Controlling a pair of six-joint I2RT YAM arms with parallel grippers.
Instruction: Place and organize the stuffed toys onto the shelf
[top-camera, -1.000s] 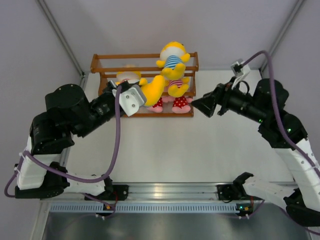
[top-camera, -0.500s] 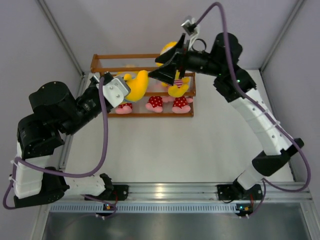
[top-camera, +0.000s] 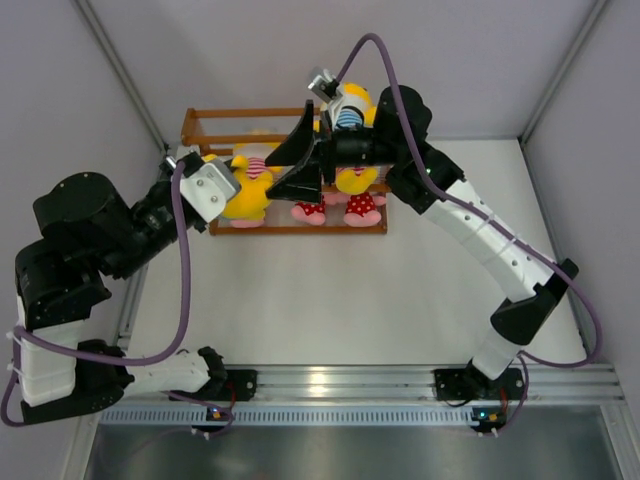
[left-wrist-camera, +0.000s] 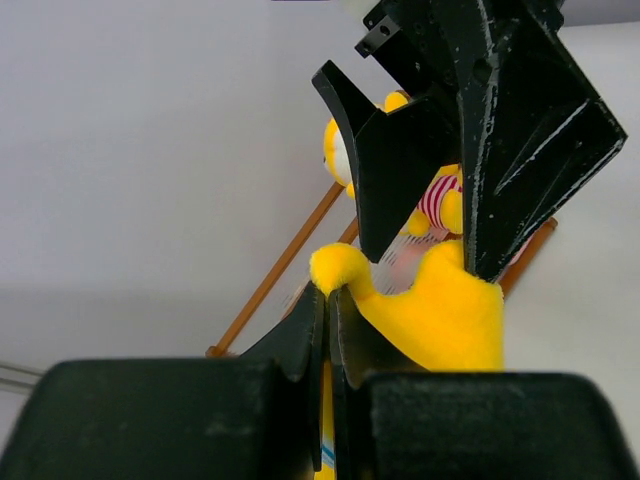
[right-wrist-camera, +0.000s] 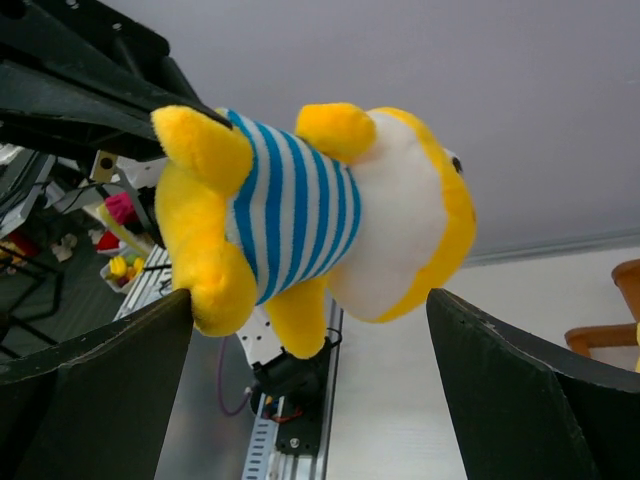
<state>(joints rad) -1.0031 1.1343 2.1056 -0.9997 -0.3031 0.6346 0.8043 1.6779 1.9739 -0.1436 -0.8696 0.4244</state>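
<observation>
Right arm has swung from 3 o'clock over to the shelf; the left arm has carried its toy toward the shelf's 9 o'clock end.

The left gripper (left-wrist-camera: 328, 310) is clenched on one limb of the blue-striped yellow toy (right-wrist-camera: 300, 215), which hangs at about 11 o'clock on the table (top-camera: 330, 300), over the front of the shelf (top-camera: 215, 113); contact with the rails cannot be told. The right gripper (top-camera: 272, 178) is released, its fingers (right-wrist-camera: 100, 380) spread wide to either side of that toy, the head clear of the far one. A pink-striped yellow toy (left-wrist-camera: 437, 198) sits behind on the shelf, pink toys (top-camera: 362, 207) line the lowest tier, and another striped toy (top-camera: 347, 118) tops the 3 o'clock end.
</observation>
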